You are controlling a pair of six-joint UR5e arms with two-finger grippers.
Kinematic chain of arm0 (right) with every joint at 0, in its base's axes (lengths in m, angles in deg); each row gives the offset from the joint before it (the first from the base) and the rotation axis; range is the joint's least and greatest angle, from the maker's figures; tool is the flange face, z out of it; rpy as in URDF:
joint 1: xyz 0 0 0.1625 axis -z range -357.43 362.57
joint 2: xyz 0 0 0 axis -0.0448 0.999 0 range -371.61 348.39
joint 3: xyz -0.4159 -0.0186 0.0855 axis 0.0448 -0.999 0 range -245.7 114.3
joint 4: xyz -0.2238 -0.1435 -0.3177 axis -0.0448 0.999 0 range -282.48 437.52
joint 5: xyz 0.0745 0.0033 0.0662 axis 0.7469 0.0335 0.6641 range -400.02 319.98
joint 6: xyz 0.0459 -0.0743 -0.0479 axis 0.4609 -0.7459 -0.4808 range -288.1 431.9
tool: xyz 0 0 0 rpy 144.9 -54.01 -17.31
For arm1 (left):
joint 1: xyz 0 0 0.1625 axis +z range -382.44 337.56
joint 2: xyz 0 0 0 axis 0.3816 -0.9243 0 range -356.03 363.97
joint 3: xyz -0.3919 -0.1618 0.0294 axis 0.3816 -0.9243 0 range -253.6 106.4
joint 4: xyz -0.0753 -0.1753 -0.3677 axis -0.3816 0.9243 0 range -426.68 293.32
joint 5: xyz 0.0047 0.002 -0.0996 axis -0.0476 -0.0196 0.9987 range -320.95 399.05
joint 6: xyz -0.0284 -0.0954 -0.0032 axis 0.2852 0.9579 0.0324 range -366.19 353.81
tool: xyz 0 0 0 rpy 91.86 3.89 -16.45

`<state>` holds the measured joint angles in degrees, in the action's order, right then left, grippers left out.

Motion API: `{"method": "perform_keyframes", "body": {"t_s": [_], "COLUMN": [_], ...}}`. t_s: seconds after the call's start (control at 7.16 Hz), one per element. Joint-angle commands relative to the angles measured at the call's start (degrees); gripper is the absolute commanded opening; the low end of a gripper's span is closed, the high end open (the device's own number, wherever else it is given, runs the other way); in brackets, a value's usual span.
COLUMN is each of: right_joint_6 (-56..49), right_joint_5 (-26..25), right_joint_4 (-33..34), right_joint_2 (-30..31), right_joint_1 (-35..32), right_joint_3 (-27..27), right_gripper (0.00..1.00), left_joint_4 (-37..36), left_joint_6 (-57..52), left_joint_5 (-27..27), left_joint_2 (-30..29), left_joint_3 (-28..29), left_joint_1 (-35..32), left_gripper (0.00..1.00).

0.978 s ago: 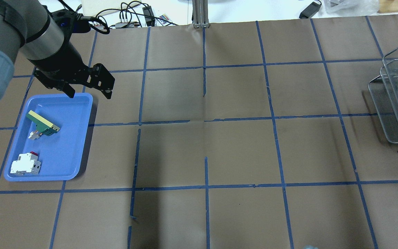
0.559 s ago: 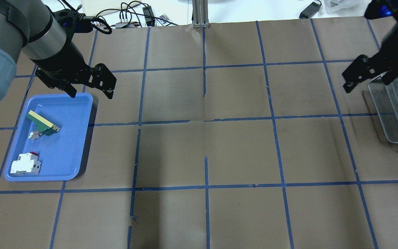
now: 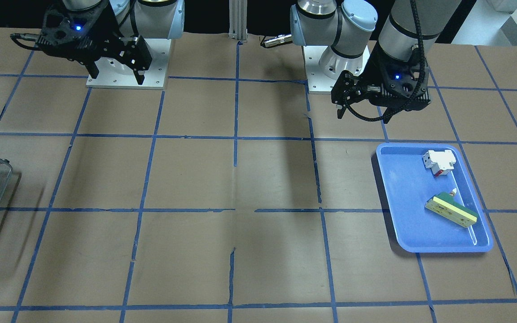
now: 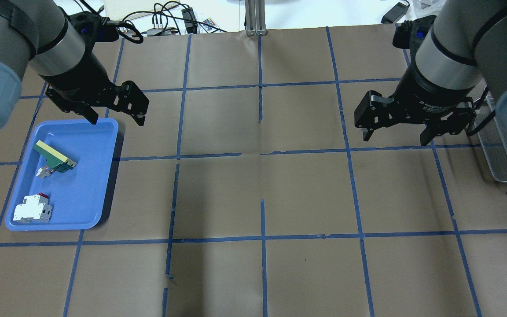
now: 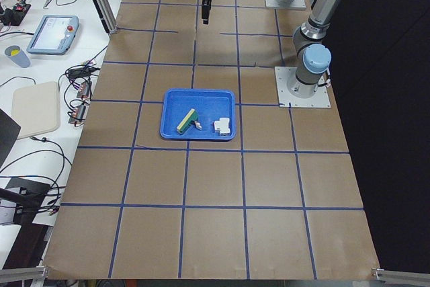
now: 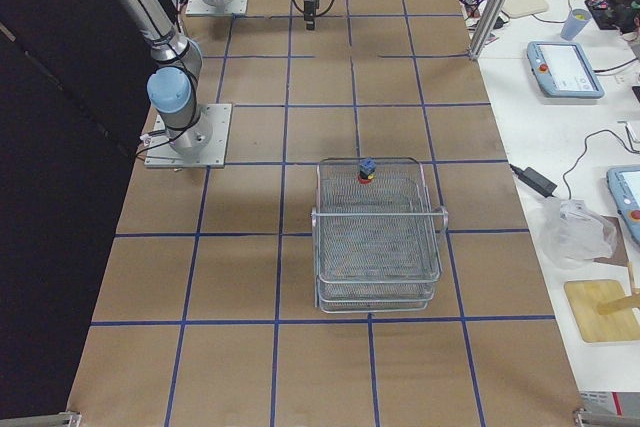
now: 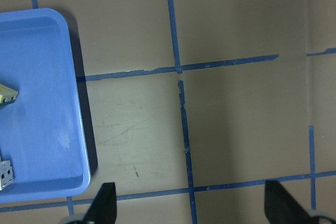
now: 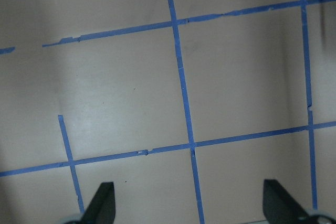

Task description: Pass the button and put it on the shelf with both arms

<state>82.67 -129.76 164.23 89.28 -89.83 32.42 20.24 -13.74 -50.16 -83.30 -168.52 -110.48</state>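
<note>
The button (image 6: 366,169), red head and bluish back, stands on the top tier of the wire-mesh shelf (image 6: 378,247), at its end nearest the robot. In the overhead view my right arm hides the button, and only the shelf's edge (image 4: 500,163) shows at the right. My right gripper (image 4: 395,138) is open and empty, over bare table to the left of the shelf. My left gripper (image 4: 115,119) is open and empty, above the far right corner of the blue tray (image 4: 86,176). Both wrist views show wide-spread fingertips (image 7: 105,205) (image 8: 102,203) with nothing between them.
The blue tray (image 3: 402,193) holds a white-and-red block (image 4: 32,209) and a green-and-cream bar (image 4: 54,156). An aluminium post (image 4: 255,17) and cables (image 4: 165,22) stand at the table's far edge. The brown table carries a blue tape grid.
My right gripper has come away from the shelf, open, and moved left toward the table's middle, leaving the button on the shelf. My left gripper has barely moved.
</note>
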Motion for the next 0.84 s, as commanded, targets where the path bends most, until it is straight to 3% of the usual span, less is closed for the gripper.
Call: {"method": "perform_keyframes", "body": {"t_s": [0.0,0.7], "right_joint_6": [1.19,0.31], "right_joint_5": [0.35,-0.18], "right_joint_4": [-2.25,-2.25], "right_joint_2": [0.54,-0.6], "right_joint_1": [-1.12,3.19], "right_joint_3": [-0.56,-0.92], "right_gripper": [1.0,1.0], "left_joint_4": [0.0,0.0], "left_joint_6": [0.0,-0.09], "left_joint_5": [0.0,0.0], "left_joint_2": [-0.01,0.08], "left_joint_3": [0.0,0.0], "left_joint_1": [-0.03,-0.03], "left_gripper": [1.0,1.0]}}
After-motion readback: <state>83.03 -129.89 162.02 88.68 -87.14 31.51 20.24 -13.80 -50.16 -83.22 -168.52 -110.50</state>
